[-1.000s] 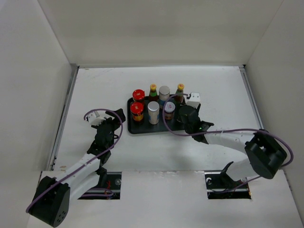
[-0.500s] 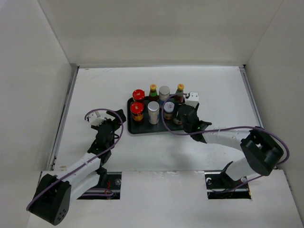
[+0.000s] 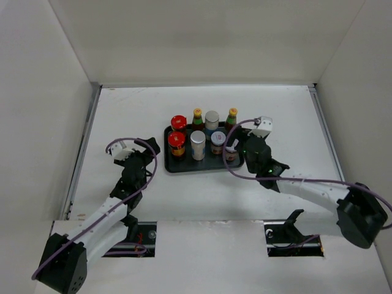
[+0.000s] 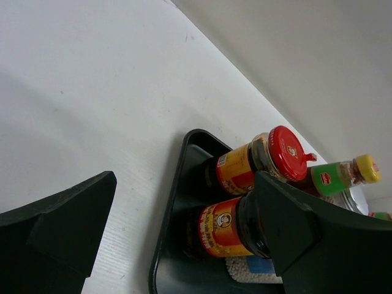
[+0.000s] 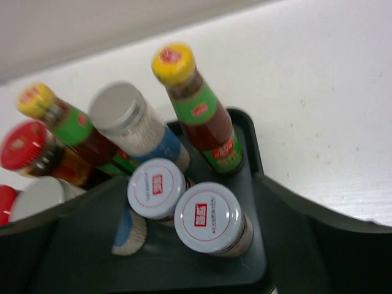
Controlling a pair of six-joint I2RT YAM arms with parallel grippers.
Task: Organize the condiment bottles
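Note:
The condiment bottles stand in the black tray (image 3: 184,169): two red-lidded jars (image 3: 177,142), two yellow-capped green-necked bottles (image 3: 198,116), two white grey-topped cylinders (image 3: 198,144) and two pale-lidded jars (image 3: 218,141). My right gripper (image 3: 241,149) is open at the tray's right end. In the right wrist view its jaws (image 5: 190,205) stand wide on either side of the nearer pale-lidded jar (image 5: 209,217), without touching it. My left gripper (image 3: 151,154) is open and empty, left of the tray. In the left wrist view (image 4: 184,184) it faces the red-lidded jars (image 4: 236,223).
The tray lies mid-table on a white surface. White walls enclose the table at the back and both sides. A metal rail (image 3: 82,153) runs along the left edge. My right arm's purple cable (image 3: 294,179) loops in front of the tray.
My right gripper has opened off the pale-lidded jar at the tray's right front corner and risen. My left arm has barely moved.

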